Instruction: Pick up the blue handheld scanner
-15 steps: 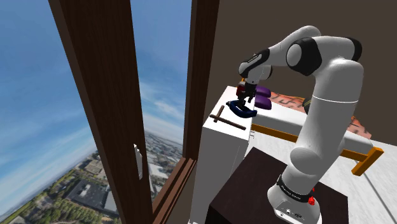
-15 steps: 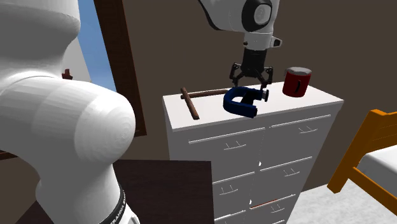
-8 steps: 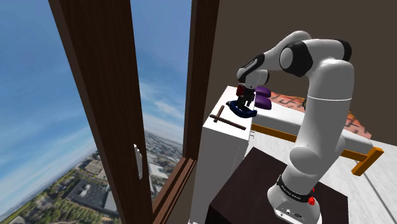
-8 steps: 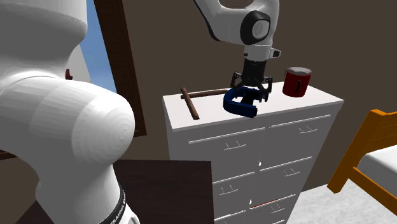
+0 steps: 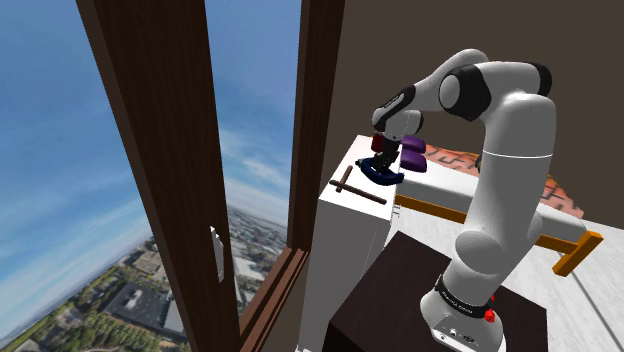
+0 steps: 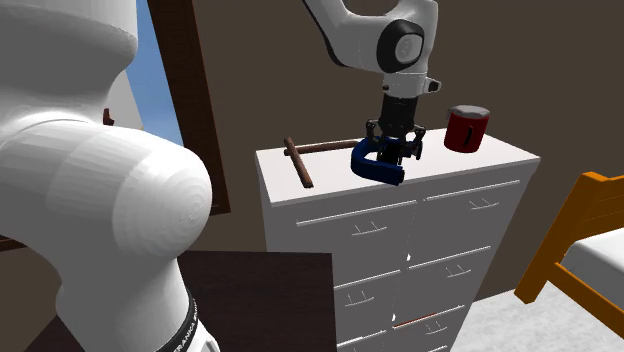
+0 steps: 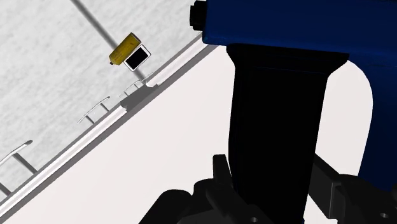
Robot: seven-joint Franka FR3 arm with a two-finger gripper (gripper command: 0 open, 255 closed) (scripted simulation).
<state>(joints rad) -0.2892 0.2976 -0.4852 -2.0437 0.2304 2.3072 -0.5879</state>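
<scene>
Scanner [image 6: 378, 160], blue with a black grip, lies on the white top of the dresser [image 6: 330, 195]. It sits about midway along the top in the second exterior view, between a brown wooden cross [image 6: 298, 162] toward that view's left and a dark red mug [image 6: 467, 128] toward its right, apart from both. The jaws come straight down on it from above and pinch it. In the wrist view the black grip [image 7: 277, 121] runs between the two fingers, which look pressed against its sides, while the blue body [image 7: 273, 22] lies across beyond them. The grip is probably the chosen hold because it is the narrow part with sides the jaws can span. The vertical approach also keeps the white arm [image 5: 505, 130] clear of the mug and the cross. The scanner appears to rest on the dresser top, so the lift looks not yet begun; a straight rise should carry it free. The curved body hangs to one side of the hold, so it could swing or slip if the pinch is weak. As for containers, the mug stands upright with its mouth up, but the angle hides its inside. The dresser drawers [image 6: 470, 215] are all shut, so their contents cannot be seen.
</scene>
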